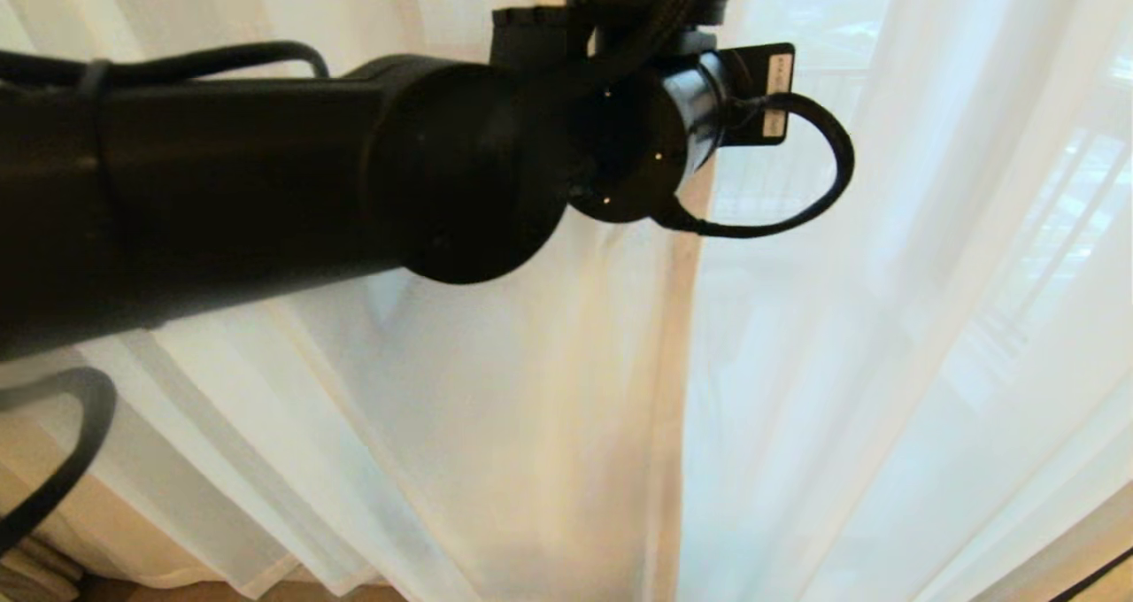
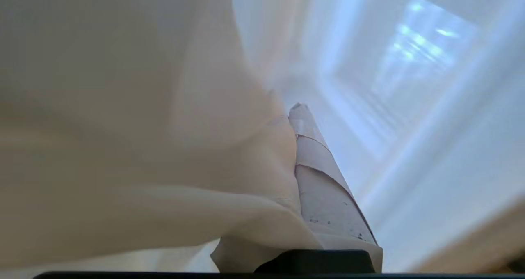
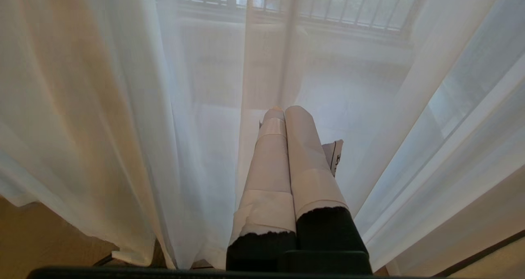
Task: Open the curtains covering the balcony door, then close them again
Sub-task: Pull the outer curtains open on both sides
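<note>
The curtains (image 1: 531, 389) fill the head view: sheer white panels with a cream-beige hem (image 1: 682, 319) running down the middle. My left arm (image 1: 265, 186) reaches across from the left and up, and its gripper is above the top edge of that view. In the left wrist view my left gripper (image 2: 289, 110) is shut on a fold of the curtains (image 2: 184, 168). The fold drapes over one finger, leaving only the other taped finger (image 2: 324, 188) showing. My right gripper (image 3: 284, 108) hangs shut and holds nothing, close in front of the sheer curtains (image 3: 184, 127). The balcony door is hidden behind the fabric.
A barred outer window (image 3: 328, 0) shows faintly through the sheers. A strip of tan floor (image 3: 49, 238) lies below the curtain hems. A dark edge (image 3: 484, 252) runs along the floor at the right.
</note>
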You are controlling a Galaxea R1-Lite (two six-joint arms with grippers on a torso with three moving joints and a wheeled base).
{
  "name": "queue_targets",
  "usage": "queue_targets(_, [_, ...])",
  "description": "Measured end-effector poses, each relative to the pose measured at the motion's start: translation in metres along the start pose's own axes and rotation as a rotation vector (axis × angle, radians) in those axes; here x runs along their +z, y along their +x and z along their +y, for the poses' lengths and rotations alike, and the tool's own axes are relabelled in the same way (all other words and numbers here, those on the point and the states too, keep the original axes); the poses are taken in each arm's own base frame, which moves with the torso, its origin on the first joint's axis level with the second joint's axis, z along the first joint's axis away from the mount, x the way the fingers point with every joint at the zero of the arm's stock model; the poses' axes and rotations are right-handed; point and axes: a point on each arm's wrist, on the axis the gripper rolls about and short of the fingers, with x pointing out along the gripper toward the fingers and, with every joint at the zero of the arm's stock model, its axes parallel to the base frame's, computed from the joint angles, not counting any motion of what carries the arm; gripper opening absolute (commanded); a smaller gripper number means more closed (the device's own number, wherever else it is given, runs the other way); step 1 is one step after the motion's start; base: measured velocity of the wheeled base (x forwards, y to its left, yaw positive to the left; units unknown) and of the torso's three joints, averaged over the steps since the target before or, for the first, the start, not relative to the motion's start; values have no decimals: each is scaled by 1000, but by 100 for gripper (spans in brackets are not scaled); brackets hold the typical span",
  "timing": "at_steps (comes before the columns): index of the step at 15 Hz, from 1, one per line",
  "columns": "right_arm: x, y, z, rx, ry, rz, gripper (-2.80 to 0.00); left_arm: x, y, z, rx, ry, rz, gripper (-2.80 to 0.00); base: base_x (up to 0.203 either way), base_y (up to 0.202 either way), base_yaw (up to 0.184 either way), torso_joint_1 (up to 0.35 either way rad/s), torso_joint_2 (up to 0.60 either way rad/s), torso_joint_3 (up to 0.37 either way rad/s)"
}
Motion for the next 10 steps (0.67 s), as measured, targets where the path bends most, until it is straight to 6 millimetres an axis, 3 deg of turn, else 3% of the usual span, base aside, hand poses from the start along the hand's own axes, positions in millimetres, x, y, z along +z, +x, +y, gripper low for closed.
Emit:
queue_targets(6, [0, 0, 0, 0, 0, 0, -280, 26, 2, 49, 326, -12, -81, -280, 0, 0, 0, 0, 0, 0])
queue_targets(10, [0, 0, 0, -1, -1, 0, -280, 24, -5, 91, 480, 60, -41, -280, 0, 0, 0, 0, 0, 0])
